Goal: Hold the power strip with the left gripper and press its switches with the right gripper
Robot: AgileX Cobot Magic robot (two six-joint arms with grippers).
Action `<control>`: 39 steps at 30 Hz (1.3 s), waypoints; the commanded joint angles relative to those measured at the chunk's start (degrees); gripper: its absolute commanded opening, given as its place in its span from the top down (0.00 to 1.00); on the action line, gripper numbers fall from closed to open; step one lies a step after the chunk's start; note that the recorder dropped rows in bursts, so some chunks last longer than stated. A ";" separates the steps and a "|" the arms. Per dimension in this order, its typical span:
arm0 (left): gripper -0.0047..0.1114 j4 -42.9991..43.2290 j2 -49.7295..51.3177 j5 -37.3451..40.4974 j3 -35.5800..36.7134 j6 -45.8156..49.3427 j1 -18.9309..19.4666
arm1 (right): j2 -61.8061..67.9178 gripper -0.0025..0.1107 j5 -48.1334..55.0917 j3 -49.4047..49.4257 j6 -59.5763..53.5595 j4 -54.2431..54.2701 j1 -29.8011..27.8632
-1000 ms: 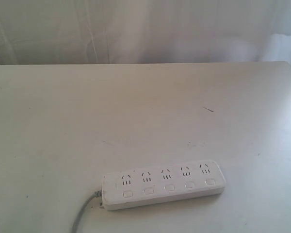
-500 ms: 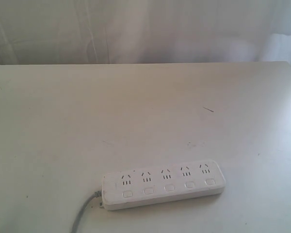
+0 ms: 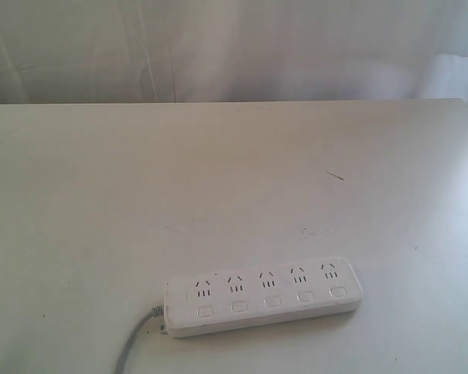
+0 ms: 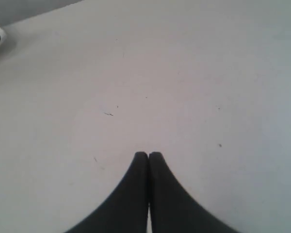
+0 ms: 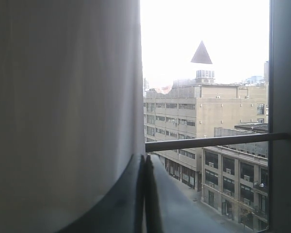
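White hard plastic, the power strip [image 3: 263, 296] lies on the near side of the worktop [image 3: 218, 171], its grey cord [image 3: 132, 343] leaving the left end. It is likely light, stiff and slick, best pinned at that end, clear of the switches [image 3: 272, 301]. The worktop is pale and matt. The left pincer [image 4: 148, 155] is pressed together above it. The right pincer [image 5: 145, 162], also together, faces a curtain [image 5: 63, 97] and window [image 5: 208, 121].

Open tabletop [image 3: 218, 171] across upper and middle frame. Obstacles: power strip [image 3: 263, 295] lower centre, grey cord [image 3: 135, 336] trailing off bottom edge, lower left.
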 commanded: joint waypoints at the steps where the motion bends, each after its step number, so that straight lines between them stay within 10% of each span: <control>1: 0.96 -0.62 -0.26 0.21 0.18 -19.85 0.13 | -0.27 0.98 0.11 0.25 -0.72 -0.03 -0.32; 23: 0.96 0.19 -0.26 -0.01 0.18 -19.29 0.13 | -0.27 0.98 1.17 1.00 -1.47 0.13 -0.32; 27: 0.96 0.32 -0.26 -0.01 0.18 -19.29 0.13 | -0.27 0.98 1.13 0.90 -10.55 20.76 -0.32; 33: 0.96 0.32 -0.26 -0.01 0.18 -19.29 0.13 | -0.27 0.98 -13.25 5.64 -67.17 66.57 -0.32; 39: 0.96 0.32 -0.26 -0.01 0.18 -19.29 0.13 | -0.27 0.98 -23.11 14.46 -72.39 75.51 -0.32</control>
